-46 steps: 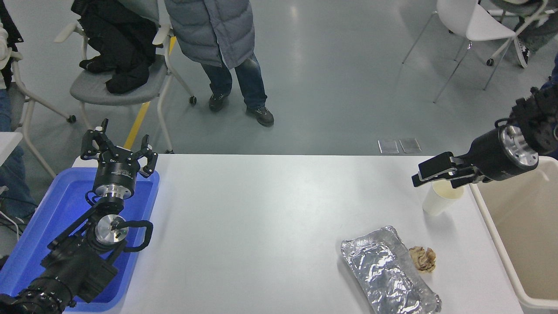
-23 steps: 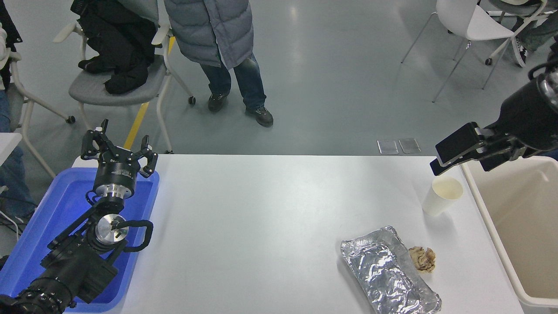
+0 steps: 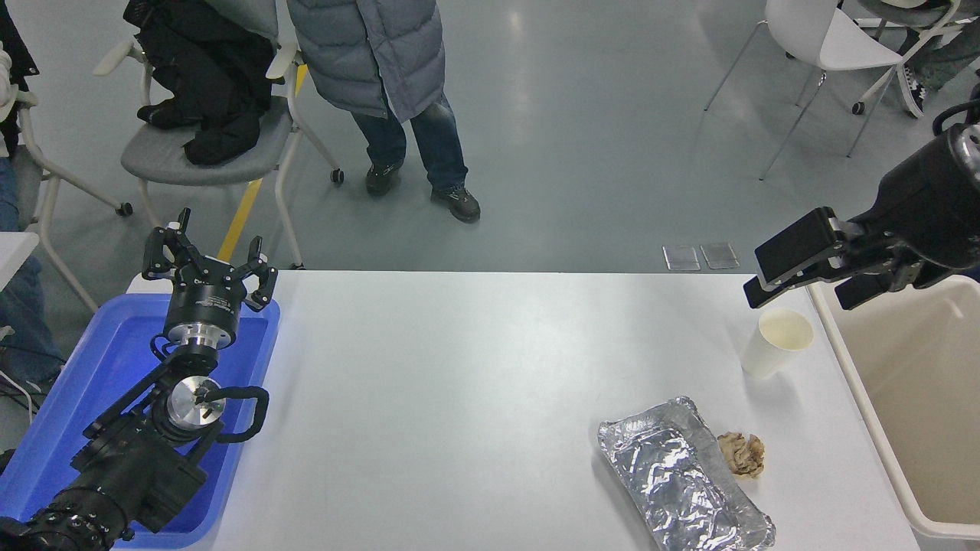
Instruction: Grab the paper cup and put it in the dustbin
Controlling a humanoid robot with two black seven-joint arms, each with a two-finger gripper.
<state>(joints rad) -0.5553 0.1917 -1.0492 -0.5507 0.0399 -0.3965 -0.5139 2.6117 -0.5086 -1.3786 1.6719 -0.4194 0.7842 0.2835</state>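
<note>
The white paper cup (image 3: 775, 344) stands upright on the white table (image 3: 490, 383) near its right end, with its cream inside showing. My right gripper (image 3: 800, 293) hangs open high above the cup, clear of its rim and holding nothing. The cream-beige dustbin (image 3: 861, 405) stands at the right edge of the view, just to the right of the cup. My left gripper (image 3: 208, 264) is parked open over the blue tray at the lower left.
A crumpled silver foil tray (image 3: 681, 474) and a small brownish paper wad (image 3: 743, 453) lie in front of the cup. A blue tray (image 3: 92, 367) sits at the table's left end. A person (image 3: 383, 69) stands beyond the table, among chairs.
My right gripper has lifted up off the cup's rim, then drifted slightly left. The cup stays on the table. The left arm has not moved.
</note>
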